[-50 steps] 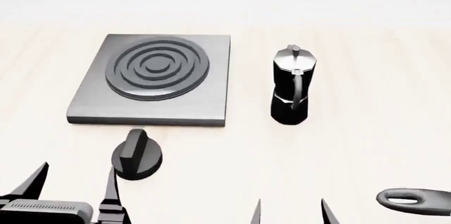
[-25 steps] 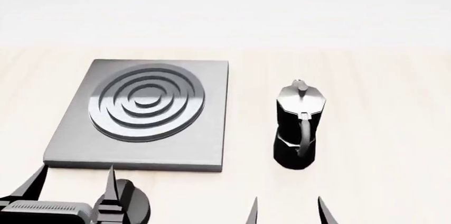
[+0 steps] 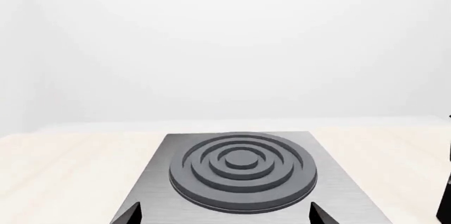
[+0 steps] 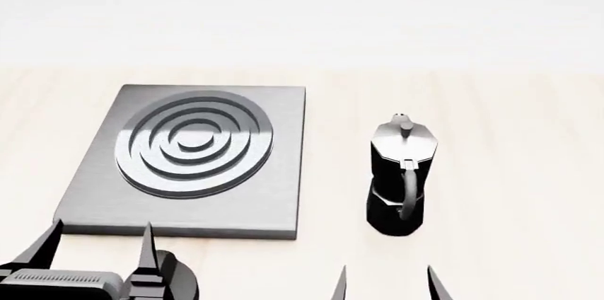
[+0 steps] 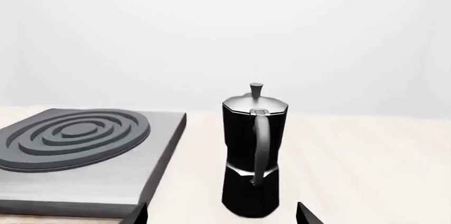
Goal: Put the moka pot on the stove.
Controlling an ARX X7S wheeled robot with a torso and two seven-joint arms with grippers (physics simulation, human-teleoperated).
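The black faceted moka pot with a silvery lid and knob stands upright on the pale table, to the right of the stove; its handle faces me. It also shows in the right wrist view. The grey stove slab with a ringed burner lies at left; it also shows in the left wrist view and the right wrist view. My right gripper is open and empty, just short of the pot. My left gripper is open and empty at the stove's near edge.
A squat black round knob lies on the table beside my left gripper, partly hidden by it. The pale wooden table stretches right of the pot and behind the stove.
The view has shifted so stove and pot sit lower and nearer in the head view. The knob is now partly hidden behind the left gripper, and the pan handle at right has left the view.
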